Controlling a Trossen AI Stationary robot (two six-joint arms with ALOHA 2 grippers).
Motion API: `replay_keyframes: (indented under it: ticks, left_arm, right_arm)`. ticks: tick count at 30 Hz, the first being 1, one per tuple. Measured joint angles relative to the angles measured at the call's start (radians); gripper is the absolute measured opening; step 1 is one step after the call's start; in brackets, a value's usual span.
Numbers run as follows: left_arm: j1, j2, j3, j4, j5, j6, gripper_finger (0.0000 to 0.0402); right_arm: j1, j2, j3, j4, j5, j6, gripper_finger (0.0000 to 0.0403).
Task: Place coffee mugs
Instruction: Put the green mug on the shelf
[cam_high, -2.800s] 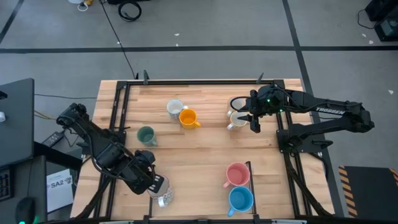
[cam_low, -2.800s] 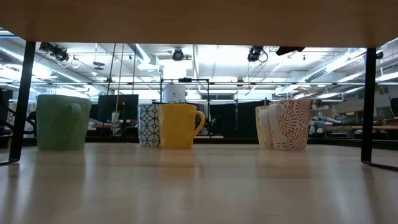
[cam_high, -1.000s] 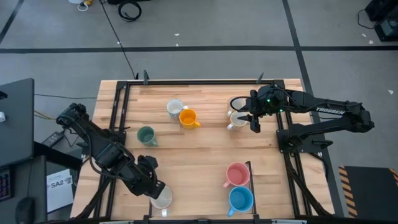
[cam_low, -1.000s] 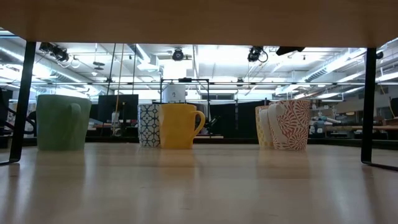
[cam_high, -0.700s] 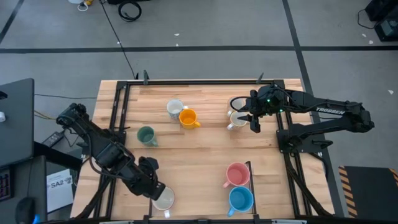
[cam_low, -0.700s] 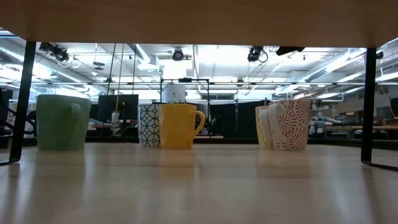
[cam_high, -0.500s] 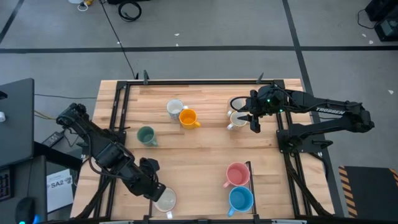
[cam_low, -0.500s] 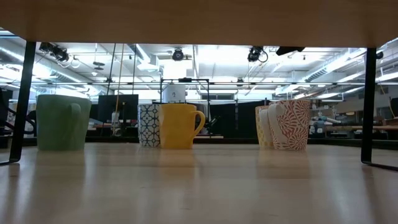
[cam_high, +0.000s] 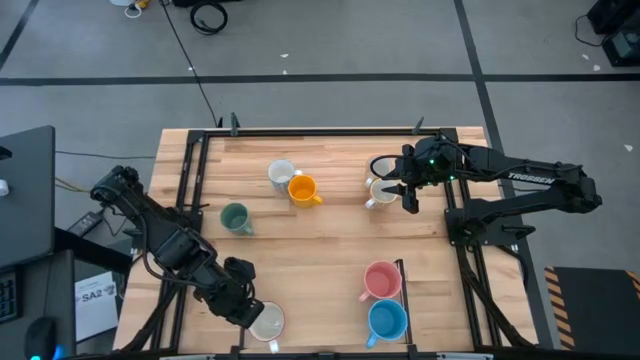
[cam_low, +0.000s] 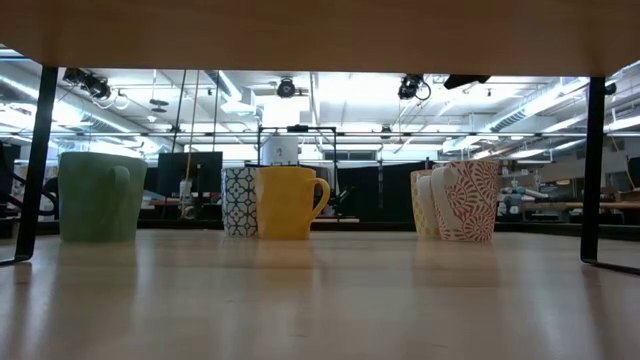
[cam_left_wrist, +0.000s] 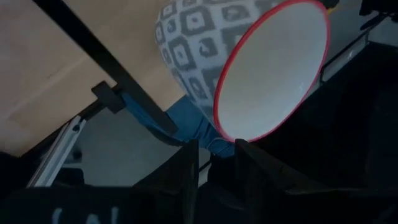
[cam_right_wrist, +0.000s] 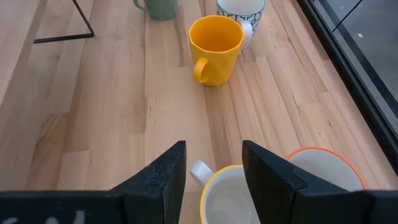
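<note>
Moved since the earlier frames: the left end effector (cam_high: 243, 308) and its patterned mug (cam_high: 265, 321) have slid a little toward the counter's near edge; nothing else has shifted.

Mugs counted in the high view: eight.
- One patterned mug with a red rim (cam_left_wrist: 249, 68), at the near edge toward the left corner of the counter (cam_high: 320, 250), tilted in the left wrist view. The left end effector is just beside it; its fingers (cam_left_wrist: 186, 168) stand slightly parted, and they do not grip the mug.
- One dark green mug (cam_high: 235, 217), left of centre.
- One orange mug (cam_high: 302, 188) touching one white patterned mug (cam_high: 281, 173), toward the far edge.
- Two cream mugs (cam_high: 381, 190), close together at the far right, one yellow-rimmed (cam_right_wrist: 227, 199), one orange-rimmed (cam_right_wrist: 323, 171).
- One pink mug (cam_high: 381, 280) and one blue mug (cam_high: 387, 320), side by side near the near right corner.

Right end effector (cam_high: 410, 196): hovering over the two cream mugs, fingers (cam_right_wrist: 165, 174) apart, holding nothing.
</note>
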Motion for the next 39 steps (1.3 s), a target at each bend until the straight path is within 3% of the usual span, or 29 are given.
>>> replay_keyframes:
  ticks: [6, 11, 20, 25, 30, 39]
  left_arm:
    - [0.000, -0.031, 0.000, -0.004, -0.002, 0.046, 0.0110]
    - [0.006, -0.094, 0.000, -0.047, -0.091, 0.096, 0.0110]
    - [0.122, -0.235, 0.001, -0.343, -0.219, 0.234, 0.0110]
    - [0.251, -0.303, 0.001, -0.500, -0.300, 0.421, 0.0110]
    - [0.392, -0.337, 0.001, -0.546, -0.359, 0.664, 0.0110]
    - [0.611, -0.336, -0.038, -0.557, -0.329, 1.100, 0.0110]
  right_arm:
    - [0.000, 0.000, 0.000, 0.000, 0.000, 0.000, 0.0163]
    - [0.000, 0.000, 0.000, 0.000, 0.000, 0.000, 0.0162]
    - [0.000, 0.000, 0.000, 0.000, 0.000, 0.000, 0.0163]
    - [0.000, 0.000, 0.000, 0.000, 0.000, 0.002, 0.0162]
    - [0.000, 0.000, 0.000, 0.000, 0.000, 0.003, 0.0163]
    - [0.000, 0.000, 0.000, 0.000, 0.000, 0.003, 0.0162]
